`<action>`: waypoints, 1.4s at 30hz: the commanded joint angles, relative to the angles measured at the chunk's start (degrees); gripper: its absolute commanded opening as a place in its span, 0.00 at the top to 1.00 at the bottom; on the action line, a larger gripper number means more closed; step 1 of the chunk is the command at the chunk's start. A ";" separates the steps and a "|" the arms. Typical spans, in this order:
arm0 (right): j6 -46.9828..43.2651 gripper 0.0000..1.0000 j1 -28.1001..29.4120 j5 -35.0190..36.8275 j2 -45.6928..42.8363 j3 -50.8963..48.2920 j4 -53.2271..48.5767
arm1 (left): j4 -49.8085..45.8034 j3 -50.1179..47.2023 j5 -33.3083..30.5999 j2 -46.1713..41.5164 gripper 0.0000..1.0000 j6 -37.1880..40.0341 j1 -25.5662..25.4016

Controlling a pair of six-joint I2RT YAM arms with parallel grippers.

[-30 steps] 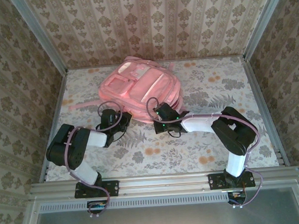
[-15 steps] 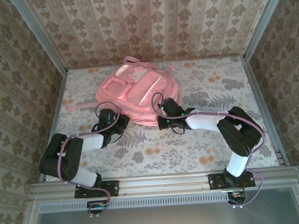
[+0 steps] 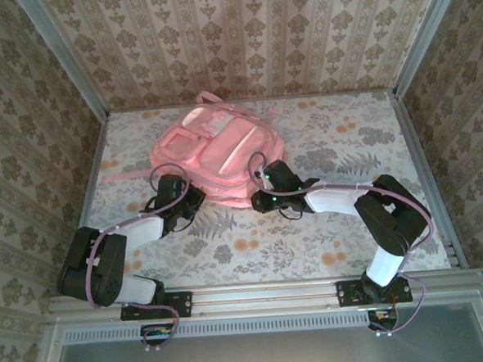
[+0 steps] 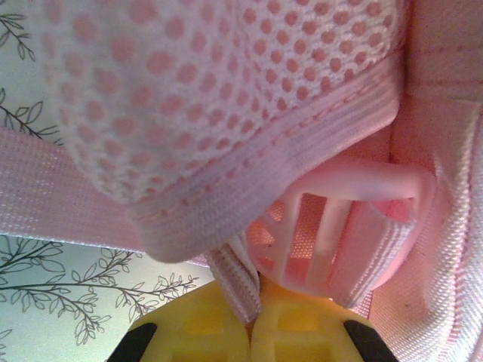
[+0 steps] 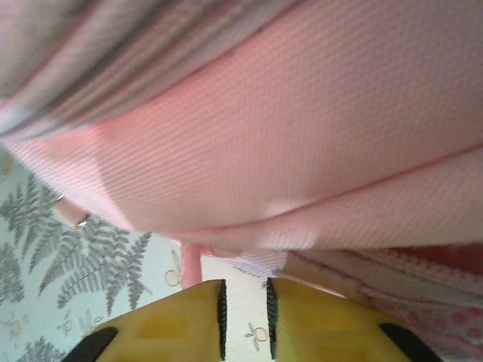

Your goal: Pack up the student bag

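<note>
the student bag (image 3: 223, 153) lay flat on the floral table cover (image 3: 350, 215), front pockets up, its top handle against the back wall. both arms reached to the bag's near edge.

the left gripper (image 4: 249, 332) sat at the bag's near left corner. its yellow fingers (image 4: 200, 332) were pressed together, pinching a thin pink webbing strap (image 4: 235, 283) of the bag. just beyond the strap was a pale pink plastic buckle (image 4: 339, 226), and above it a dotted mesh pad (image 4: 189, 98) edged with ribbed binding.

the right gripper (image 5: 245, 305) sat at the bag's near right corner, under the bag's bulging pink side. its claw stood narrow: a thin slit between the yellow fingers (image 5: 181, 317), with nothing in it and the table cover showing through. the fingertips were just beside the bag's fabric; i could not tell whether they touched it.
</note>
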 commanded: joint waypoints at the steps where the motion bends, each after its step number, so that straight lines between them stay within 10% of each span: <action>1: 1.70 0.73 -0.95 -4.53 -2.50 -3.86 5.77 | -2.65 0.84 -1.90 -1.22 1.00 1.90 0.68; 15: 9.97 0.63 -4.14 -22.09 0.42 -5.02 15.03 | -3.02 0.99 -1.20 -1.52 1.00 1.73 0.52; 42: 16.19 0.67 -4.93 -22.04 8.51 1.06 16.33 | -3.25 0.82 -1.14 -1.68 1.00 1.47 -0.01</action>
